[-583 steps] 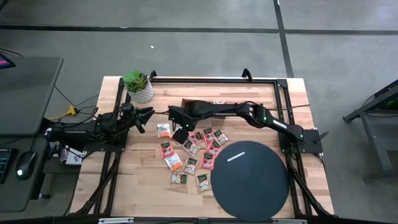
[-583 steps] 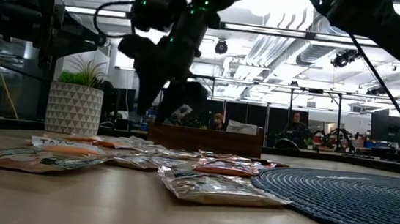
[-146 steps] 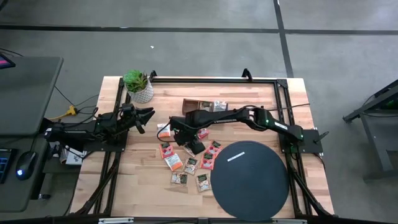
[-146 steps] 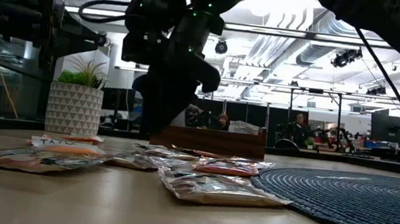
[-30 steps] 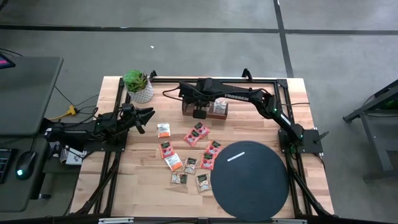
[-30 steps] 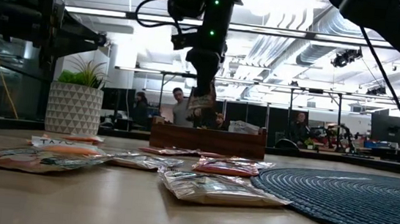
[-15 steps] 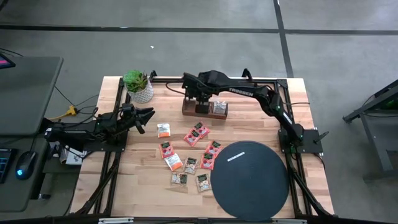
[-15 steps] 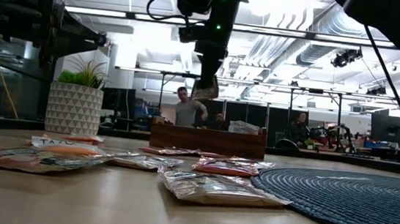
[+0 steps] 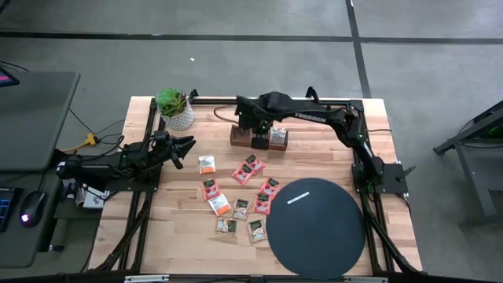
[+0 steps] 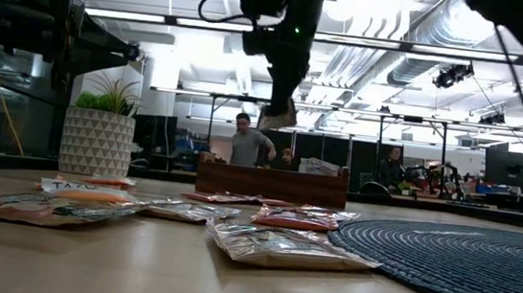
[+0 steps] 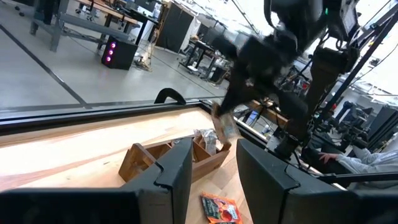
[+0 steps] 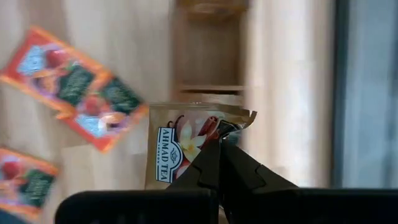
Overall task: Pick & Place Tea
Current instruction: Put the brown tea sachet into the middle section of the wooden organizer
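My right gripper [image 9: 258,134] hangs over the brown wooden tray [image 9: 238,136] at the table's far side. It is shut on one pale tea sachet [image 12: 180,146], which also shows above the tray [image 10: 270,183] in the low view as the sachet [image 10: 277,119]. Several orange, red and green sachets [image 9: 249,169] lie flat on the table between the tray and the black disc [image 9: 316,226]. A few pale sachets [image 9: 276,135] sit in the tray's right compartment. My left gripper [image 9: 189,144] waits at the table's left, level and open, its fingers [image 11: 177,171] bare. My right gripper pinches the pale sachet between its two shut fingers [image 12: 217,163], on the printed face right of its middle [image 12: 208,134]. The fingers come steeply from above. The sachet hangs below them, tilted, clear of the tray; its far corner [image 12: 249,116] is bent.
A potted plant [image 9: 174,108] stands at the far left corner. The black disc fills the near right of the table. Bare wood lies at the near left [image 9: 173,236]. People stand in the room behind the table [image 10: 248,140].
My right gripper has risen a little over the tray and drifted slightly toward the table's right edge, tipping a bit, now shut on the pale sachet, which has gone up with it. The sachets on the table have not moved.
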You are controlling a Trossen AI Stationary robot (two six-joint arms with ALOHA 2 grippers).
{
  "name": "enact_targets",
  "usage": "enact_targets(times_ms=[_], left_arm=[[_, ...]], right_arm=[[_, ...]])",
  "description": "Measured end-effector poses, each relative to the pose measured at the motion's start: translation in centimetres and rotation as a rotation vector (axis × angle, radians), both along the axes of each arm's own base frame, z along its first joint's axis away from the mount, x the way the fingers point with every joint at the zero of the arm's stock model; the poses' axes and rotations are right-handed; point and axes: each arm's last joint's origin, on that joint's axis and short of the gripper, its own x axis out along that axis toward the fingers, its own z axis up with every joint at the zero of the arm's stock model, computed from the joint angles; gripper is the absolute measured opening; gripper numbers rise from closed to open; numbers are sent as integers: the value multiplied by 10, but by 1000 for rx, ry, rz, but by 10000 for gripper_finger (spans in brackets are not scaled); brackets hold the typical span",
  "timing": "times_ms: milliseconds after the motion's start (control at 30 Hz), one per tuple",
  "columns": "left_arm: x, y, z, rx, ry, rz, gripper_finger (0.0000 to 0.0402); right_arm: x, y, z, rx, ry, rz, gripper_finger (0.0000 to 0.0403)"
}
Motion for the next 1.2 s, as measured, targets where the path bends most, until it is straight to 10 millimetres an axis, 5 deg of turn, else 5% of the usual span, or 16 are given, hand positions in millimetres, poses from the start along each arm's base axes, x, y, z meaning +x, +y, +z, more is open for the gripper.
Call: enact_targets(times_ms=[167,400,1200], left_arm=[[0,0,0,0,0,-1,123],[0,0,0,0,0,0,123],[0,0,0,0,0,-1,123]], right_arm=[[-17,16,-23,-79,-78,-48,0],[-33,14,-48,-279,-83,-109,0],[-22,10,-84,-388,-96,-37,13]])
